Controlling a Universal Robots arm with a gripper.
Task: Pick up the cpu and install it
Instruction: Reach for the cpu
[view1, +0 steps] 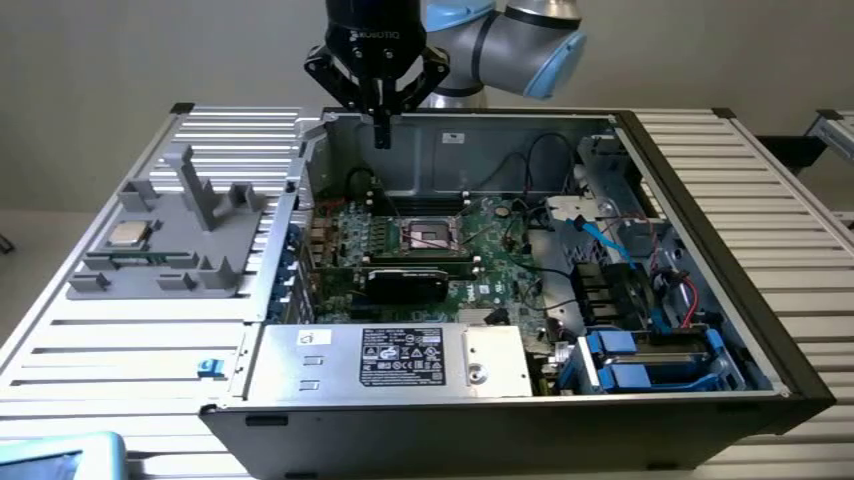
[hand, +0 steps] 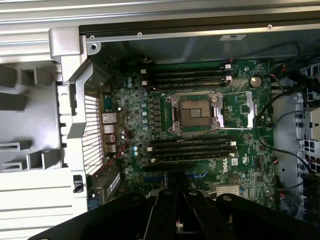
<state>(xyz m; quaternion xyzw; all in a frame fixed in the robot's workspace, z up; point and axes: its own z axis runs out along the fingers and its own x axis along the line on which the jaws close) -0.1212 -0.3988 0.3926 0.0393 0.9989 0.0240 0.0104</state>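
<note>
On the exterior view's left, the cpu (view1: 130, 234) is seen lying flat, silver top up, on the grey fixture (view1: 214, 214). It sits just beside the upright posts and outside the computer case (view1: 534, 140).

Handling, as judged:
- It is taken to be light, thin and rigid.
- The metal top is probably smooth, so slip is expected under a poor pinch.
- The underside contacts are assumed fragile.
- Hold is best taken on two opposite edges of the darker rim, with low force and kept level. Little height is offered there.

The fixture is carried by the ribbed worktop (view1: 120, 350), beside the case's side wall.

Inside the case, the black socket (view1: 430, 236) is seen on the green board, well apart from the cpu. No chip appears seated in it in the wrist view (hand: 195, 114).

The gripper (view1: 383, 138) is held above the case's inside with its fingers pressed together and nothing between them. It is nowhere near the cpu. Nothing of the pick is done yet.
</note>
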